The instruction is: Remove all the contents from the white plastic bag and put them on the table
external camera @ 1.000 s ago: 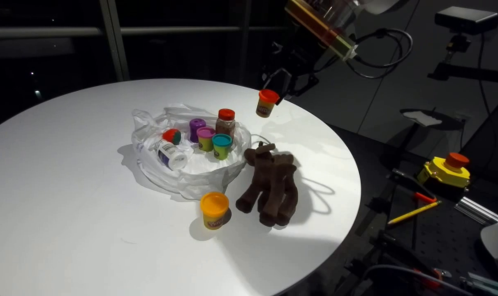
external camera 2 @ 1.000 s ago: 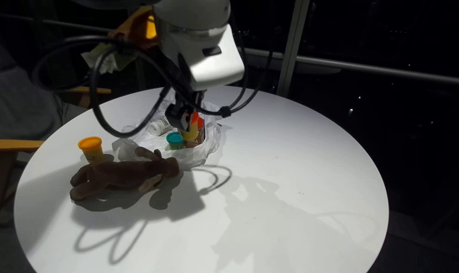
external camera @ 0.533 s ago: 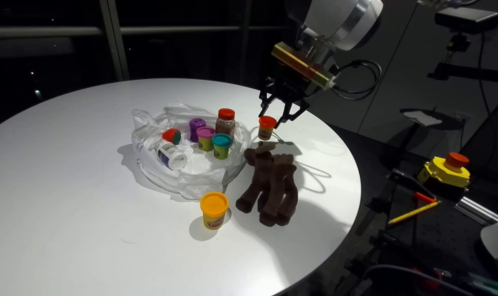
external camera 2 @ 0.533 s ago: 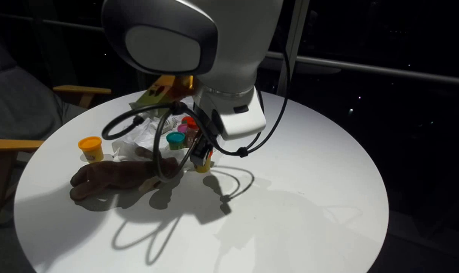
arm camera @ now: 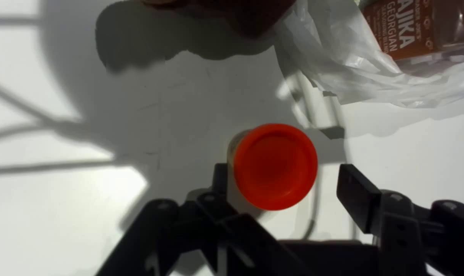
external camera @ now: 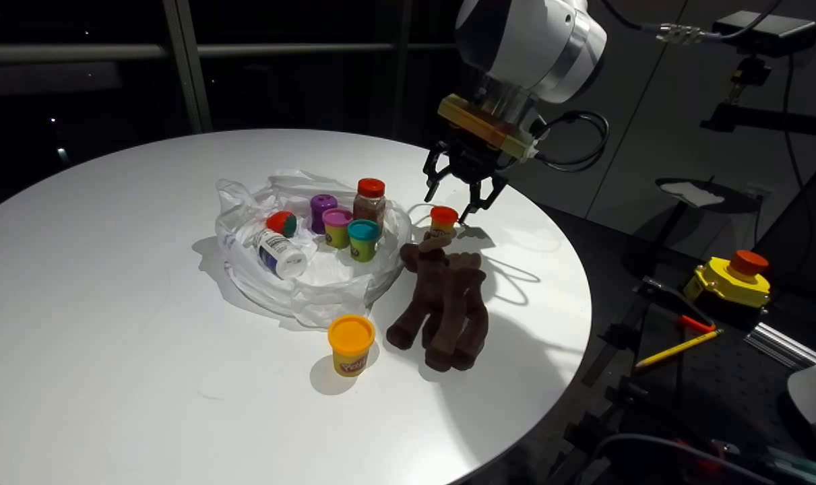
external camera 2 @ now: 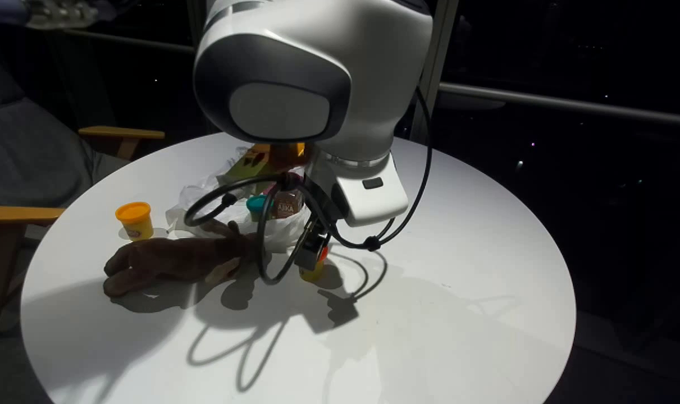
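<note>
My open gripper [external camera: 446, 209] is low over the white table [external camera: 145, 377], its jaws on either side of a red-lidded tub [arm camera: 276, 166] that stands on the tabletop. In the wrist view the left finger is close beside the tub, while a clear gap separates it from the right finger. The brown plush toy [external camera: 445, 296] and an orange tub [external camera: 351, 343] lie outside the bag. Inside the spread white plastic bag [external camera: 337, 296] are a teal-lidded tub [external camera: 363, 242], a pink-lidded tub [external camera: 337, 230], a purple container [external camera: 323, 214], a red-capped spice jar [external camera: 369, 204], a white bottle [external camera: 281, 254] and a small red-green item [external camera: 281, 223].
The plush toy's head sits right beside the red-lidded tub and partly covers it in an exterior view. A looped arm cable [external camera 2: 261, 224] hangs near the gripper. Beyond the table are a chair armrest [external camera 2: 19, 213] and a yellow box with a red button [external camera: 731, 279].
The red-lidded tub, held in the air a second ago, has come down to the table near the plush toy's head. My jaws have spread away from it. Other objects stayed put.
</note>
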You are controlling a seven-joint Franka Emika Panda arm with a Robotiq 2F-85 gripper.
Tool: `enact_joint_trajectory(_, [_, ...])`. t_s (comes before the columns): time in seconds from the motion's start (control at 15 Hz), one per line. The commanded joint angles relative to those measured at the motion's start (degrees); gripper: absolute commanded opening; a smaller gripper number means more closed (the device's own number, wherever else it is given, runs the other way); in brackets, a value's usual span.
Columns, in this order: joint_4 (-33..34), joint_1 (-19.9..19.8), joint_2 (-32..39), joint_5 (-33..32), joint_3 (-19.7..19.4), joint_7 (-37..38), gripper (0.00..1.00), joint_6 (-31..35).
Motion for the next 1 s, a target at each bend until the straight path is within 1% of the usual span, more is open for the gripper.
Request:
enact_joint_trajectory(0.0, [-3.96,4.13,-8.22,-5.91,-1.38,5.53,1.00,1.96])
enact_joint_trajectory(0.13, [-4.86,6.57,-11.80,-11.42,-0.85,8.56,1.00,3.05])
enact_joint_trajectory(0.33, [-2.94,10.19,-14.98,-23.79,0.20,16.06,1.00,1.85])
enact_joint_trajectory(0.4, [-1.14,10.76,-14.55,-27.89,0.85,18.63,1.00,1.45])
enact_joint_trajectory(0.53, [2.13,11.82,-13.29,-34.14,1.86,23.80,1.00,0.58])
enact_joint_trajectory(0.67, [5.71,12.62,-10.89,-40.04,1.97,28.29,1.00,-1.24])
enact_joint_trajectory(0.8, [8.64,12.98,-9.22,-44.06,2.01,31.38,1.00,-3.71])
enact_joint_trajectory(0.93, [11.50,13.03,-7.28,-46.29,2.06,33.39,1.00,-7.21])
